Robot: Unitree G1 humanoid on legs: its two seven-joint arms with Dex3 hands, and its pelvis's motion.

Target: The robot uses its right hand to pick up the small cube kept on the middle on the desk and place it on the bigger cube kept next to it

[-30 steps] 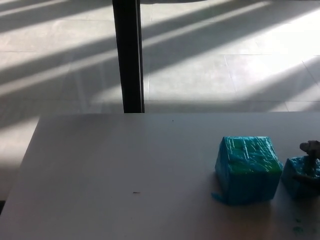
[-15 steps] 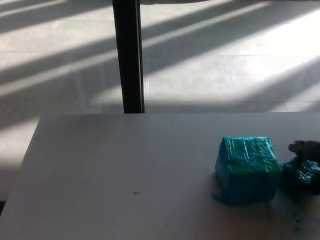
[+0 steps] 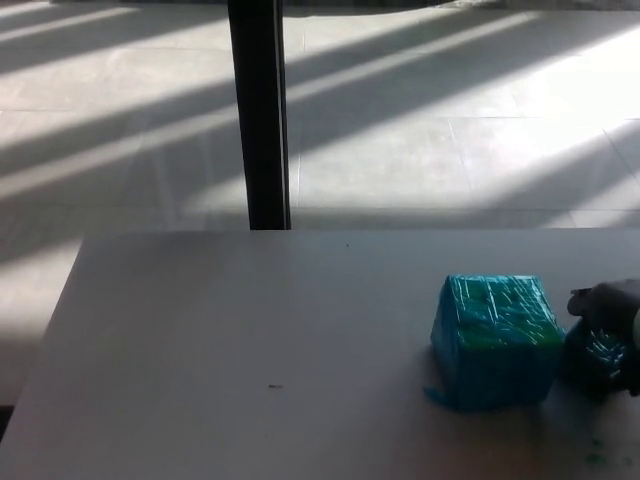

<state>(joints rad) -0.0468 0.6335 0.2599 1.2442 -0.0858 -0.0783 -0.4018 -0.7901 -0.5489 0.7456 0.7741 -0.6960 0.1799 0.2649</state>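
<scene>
- The pale grey tabletop (image 3: 250,360) fills the near half of the head view, with a sunlit tiled floor (image 3: 450,130) and a dark upright post (image 3: 260,110) beyond its far edge.
- The bigger teal cube wrapped in shiny film (image 3: 495,340) stands near the right end; nothing rests on top of it.
- The robot's right hand (image 3: 612,325) enters at the right edge, over the small cube; whether its fingers have closed cannot be told.
- The small teal film-wrapped cube (image 3: 603,355) sits just right of the bigger one, largely hidden.
- Judged from this, lifting and placing remain.
</scene>
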